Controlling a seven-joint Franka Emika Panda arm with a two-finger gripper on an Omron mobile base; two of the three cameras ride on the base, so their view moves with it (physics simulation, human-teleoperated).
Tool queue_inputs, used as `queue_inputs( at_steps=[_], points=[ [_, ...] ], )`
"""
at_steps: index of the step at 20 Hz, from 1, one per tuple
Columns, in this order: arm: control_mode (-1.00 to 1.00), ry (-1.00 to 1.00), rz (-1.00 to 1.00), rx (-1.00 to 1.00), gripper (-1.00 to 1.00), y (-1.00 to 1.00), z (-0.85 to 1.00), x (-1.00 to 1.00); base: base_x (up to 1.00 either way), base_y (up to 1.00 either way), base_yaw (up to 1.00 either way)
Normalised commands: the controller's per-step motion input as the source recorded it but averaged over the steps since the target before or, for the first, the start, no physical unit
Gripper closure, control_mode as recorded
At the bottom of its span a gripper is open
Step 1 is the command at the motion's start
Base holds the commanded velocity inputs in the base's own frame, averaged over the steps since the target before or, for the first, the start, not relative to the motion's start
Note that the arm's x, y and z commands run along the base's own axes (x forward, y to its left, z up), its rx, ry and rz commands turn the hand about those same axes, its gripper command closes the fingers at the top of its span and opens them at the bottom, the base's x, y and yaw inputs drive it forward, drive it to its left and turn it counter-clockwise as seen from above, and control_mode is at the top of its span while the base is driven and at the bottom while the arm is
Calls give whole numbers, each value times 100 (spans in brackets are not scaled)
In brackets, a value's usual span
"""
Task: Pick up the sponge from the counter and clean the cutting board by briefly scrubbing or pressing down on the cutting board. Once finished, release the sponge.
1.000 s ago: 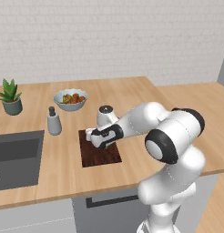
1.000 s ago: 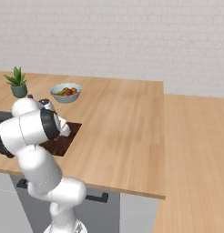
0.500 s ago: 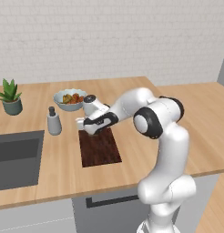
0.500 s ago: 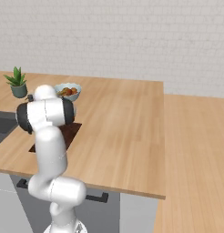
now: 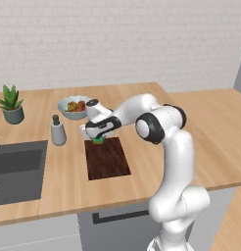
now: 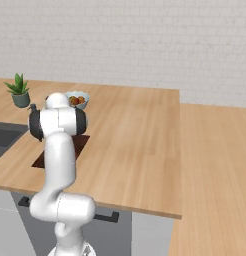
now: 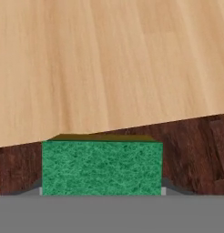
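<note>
One sec on, arm's swung from mid cutting board (image 5: 107, 157) to its far edge by the fruit bowl (image 5: 73, 107), jaws clamped on green sponge (image 5: 98, 140) just above the wood, so scrub's prob underway, release pending.

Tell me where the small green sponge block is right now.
In the left base view the small green sponge block sits in the shut two-finger gripper at the far edge of the dark reddish-brown cutting board, right of the grey soap dispenser.

Bright even rendered light, soft faint shadows, no glare, slight low-resolution blur.
</note>
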Motion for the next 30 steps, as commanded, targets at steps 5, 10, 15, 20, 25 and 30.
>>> queue_inputs(
  at_steps=[5,10,15,20,25,30],
  points=[
    [-100,1,0,0,100,-22,-12,1,0,0,0],
    [-100,0,0,0,100,-29,-5,-19,0,0,0],
    [-100,0,-1,0,100,-19,-17,-30,0,0,0],
    [-100,0,0,0,100,0,-31,-12,0,0,0],
    [-100,0,0,0,100,0,-21,-17,0,0,0],
    [-100,-6,0,2,100,0,-22,-27,0,0,0]
  ],
)
